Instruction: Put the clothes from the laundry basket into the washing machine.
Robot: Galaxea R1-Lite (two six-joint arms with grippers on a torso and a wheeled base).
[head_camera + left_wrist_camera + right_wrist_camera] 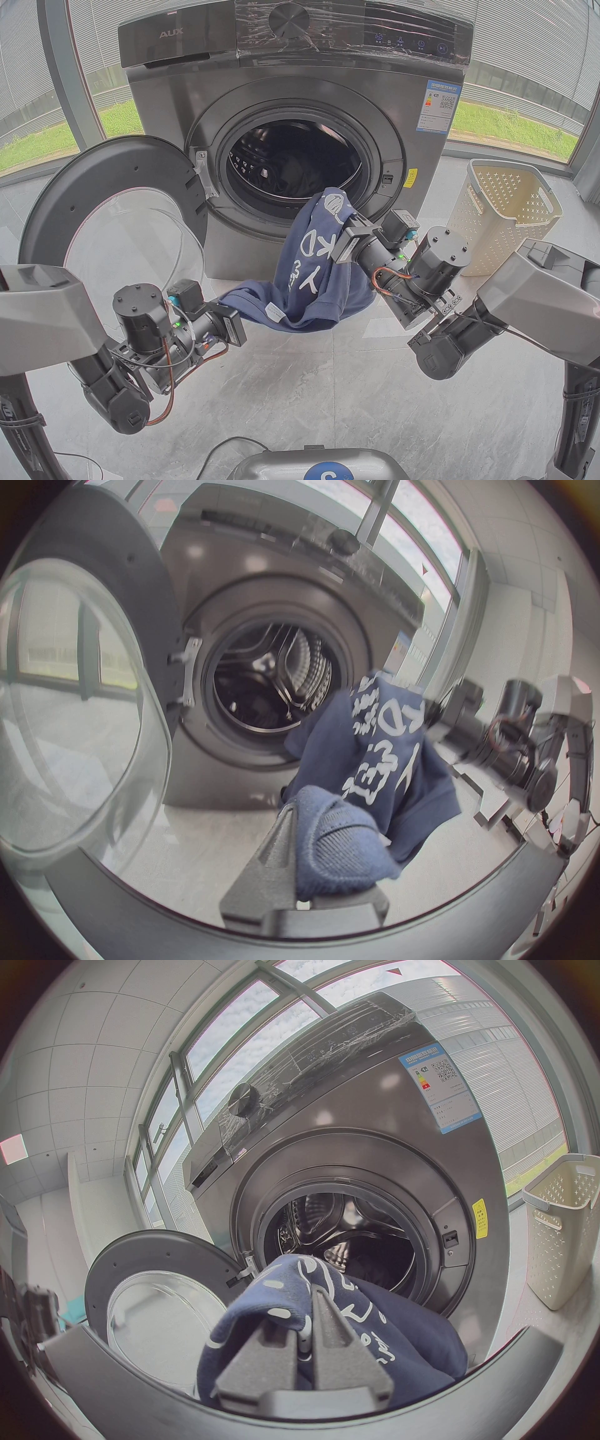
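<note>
A navy sweatshirt (312,269) with white lettering hangs in front of the washing machine's open drum (294,162), its lower part hanging above the floor. My right gripper (342,236) is shut on its upper fold just below the drum's rim; the right wrist view shows the gripper (304,1335) pinching the cloth (387,1335). My left gripper (239,325) is low on the left at the sweatshirt's left end, above the floor, and in the left wrist view it (312,855) is shut on a ribbed blue hem (340,845). The cream laundry basket (506,212) stands right of the machine.
The round washer door (112,206) stands swung open on the left, close above my left arm. Dark cloth lies inside the drum. The floor is grey tile (325,387), with glass walls behind the machine.
</note>
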